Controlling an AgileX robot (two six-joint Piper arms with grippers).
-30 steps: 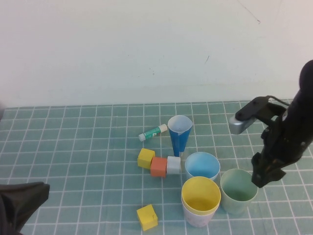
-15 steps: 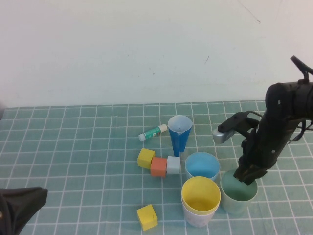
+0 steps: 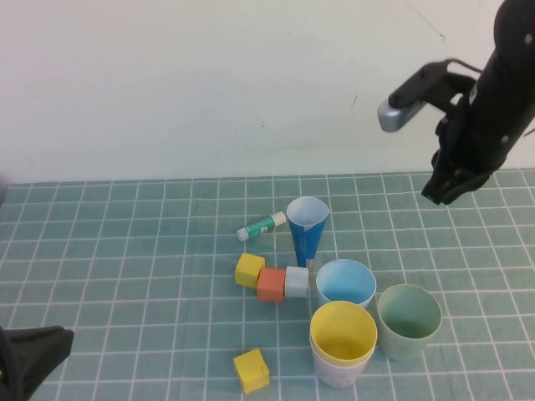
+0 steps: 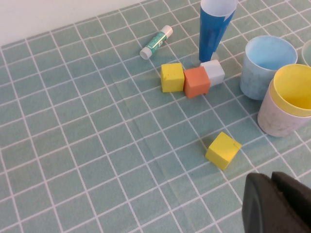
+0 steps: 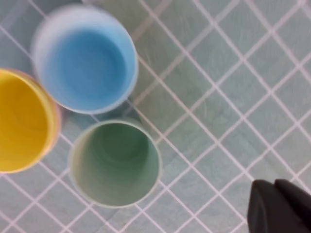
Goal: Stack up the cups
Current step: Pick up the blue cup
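Table (image 3: 125, 251): was covered by a green mat with a white grid; everything below is placed relative to the dark blue cone cup.
Right arm (image 3: 489, 92): was raised high above the mat, far right of the cone cup and well apart from every cup.
Right gripper (image 3: 445, 189): hung at the arm's lower end with its jaws pressed together and nothing between them; its dark tips (image 5: 279, 206) showed in the right wrist view beside the pale green cup, not touching it.
Left gripper (image 4: 277, 201): was held high at the near left corner, well apart from the cone cup, jaws closed and empty.
Dark blue cone cup (image 3: 307, 227): stood upright, white inside, near the middle of the mat.
Yellow cup (image 3: 343, 332): sat nested inside the pink cup, nearer the robot than the cone cup and slightly right.
Pink cup (image 3: 338, 370): only its lower wall showed under the yellow one.
Light blue cup (image 3: 345, 282): stood upright just right of and nearer than the cone cup, close beside the yellow cup.
Pale green cup (image 3: 408, 321): stood upright and alone, furthest right of the cone cup, just beside the blue and yellow cups.
Blocks: a yellow block (image 3: 249, 270), an orange block (image 3: 271, 284) and a white block (image 3: 297, 281) sat in a touching row just left of and nearer than the cone cup.
Second yellow block (image 3: 252, 370): lay apart, nearer the robot.
Glue stick (image 3: 261, 225): lay on its side just left of the cone cup.
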